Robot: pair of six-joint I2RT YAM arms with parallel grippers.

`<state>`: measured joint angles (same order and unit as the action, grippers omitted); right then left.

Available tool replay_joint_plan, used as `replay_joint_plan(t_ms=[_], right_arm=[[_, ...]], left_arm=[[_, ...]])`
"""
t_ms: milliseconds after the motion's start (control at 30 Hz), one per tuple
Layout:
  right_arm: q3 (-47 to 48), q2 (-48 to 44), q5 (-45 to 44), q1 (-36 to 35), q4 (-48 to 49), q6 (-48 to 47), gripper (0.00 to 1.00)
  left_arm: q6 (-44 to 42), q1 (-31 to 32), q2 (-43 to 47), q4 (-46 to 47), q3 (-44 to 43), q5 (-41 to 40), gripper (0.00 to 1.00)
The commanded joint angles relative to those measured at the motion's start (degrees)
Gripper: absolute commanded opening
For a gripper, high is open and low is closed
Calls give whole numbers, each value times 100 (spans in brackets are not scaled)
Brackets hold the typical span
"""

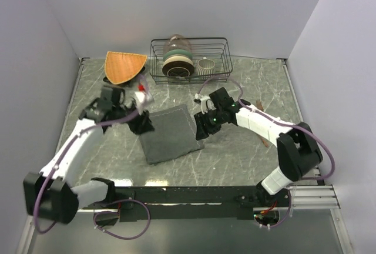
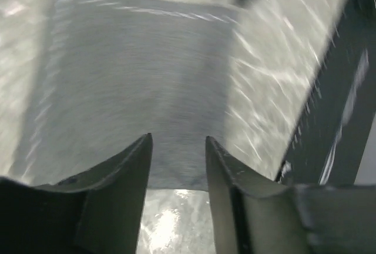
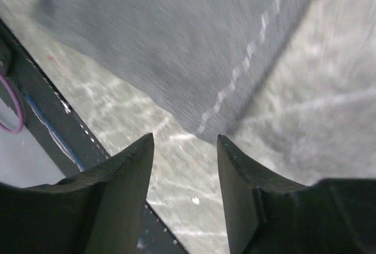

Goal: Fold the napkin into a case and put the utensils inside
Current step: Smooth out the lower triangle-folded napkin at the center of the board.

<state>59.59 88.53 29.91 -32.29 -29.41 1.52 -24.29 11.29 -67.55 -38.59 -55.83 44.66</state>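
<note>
The dark grey napkin lies flat on the marble table, unfolded or in a broad rectangle. My left gripper is open at its upper left corner; in the left wrist view the cloth lies just beyond the fingertips. My right gripper is open at the napkin's right edge; in the right wrist view a corner of the cloth lies just ahead of the open fingertips. Copper-coloured utensils show partly behind my right arm on the table's right side.
A wire rack with stacked bowls and a cup stands at the back. An orange fan-shaped mat lies at the back left. Grey walls bound the table on both sides. A black rail runs along the near edge.
</note>
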Motion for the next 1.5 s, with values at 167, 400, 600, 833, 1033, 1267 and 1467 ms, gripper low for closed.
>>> replay_joint_plan(t_ms=[167,400,600,833,1033,1267,1467], right_arm=[[324,797,524,223,515,709,42],[290,1236,796,65,805,920,29],[-158,1685,771,-93,972,1017,22],[-413,1510,429,-110,436,596,22],[16,851,524,-146,260,525,25],[316,393,999,-505,322,542,28],[79,867,1035,-770,541,630,26]], left_arm=[[-1253,1859,-2,18,934,-1407,36],[-1998,2228,-724,-263,1338,-2286,30],[-2412,2246,-1137,-79,1645,-2725,28],[-2774,2246,-989,123,2111,-2981,26],[-2537,1983,-217,-350,1498,-1974,38],[-2335,1833,-3,-747,864,-1170,43],[-2501,2043,-496,-659,1083,-1381,41]])
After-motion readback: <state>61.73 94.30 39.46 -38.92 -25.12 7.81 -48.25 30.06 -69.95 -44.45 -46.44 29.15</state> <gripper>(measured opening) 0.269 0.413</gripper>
